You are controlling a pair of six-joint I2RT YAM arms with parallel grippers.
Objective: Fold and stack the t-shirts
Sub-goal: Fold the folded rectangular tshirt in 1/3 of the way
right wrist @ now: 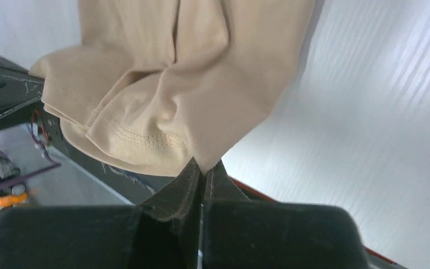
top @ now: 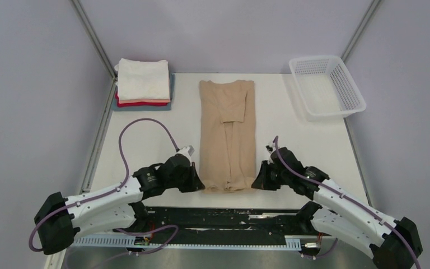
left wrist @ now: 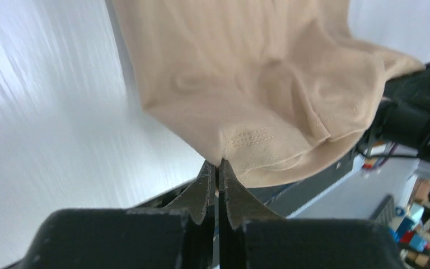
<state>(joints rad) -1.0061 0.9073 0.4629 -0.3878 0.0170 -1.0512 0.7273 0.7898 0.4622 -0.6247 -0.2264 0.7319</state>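
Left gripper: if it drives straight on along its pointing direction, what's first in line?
The tan t-shirt: the left gripper is shut on its near hem corner, so it would bunch that cloth. Past it, possibly the right gripper; depth is unclear.

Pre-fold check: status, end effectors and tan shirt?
Left end effector shut on tan t-shirt near hem corner. Right end effector shut on the other corner. Nothing on the shirt.

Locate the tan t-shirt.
In the top view the tan t-shirt lies folded lengthwise at mid-table, between the stack of folded shirts far left and the white mesh basket far right, its near corners pinched by the left pincer and right pincer.
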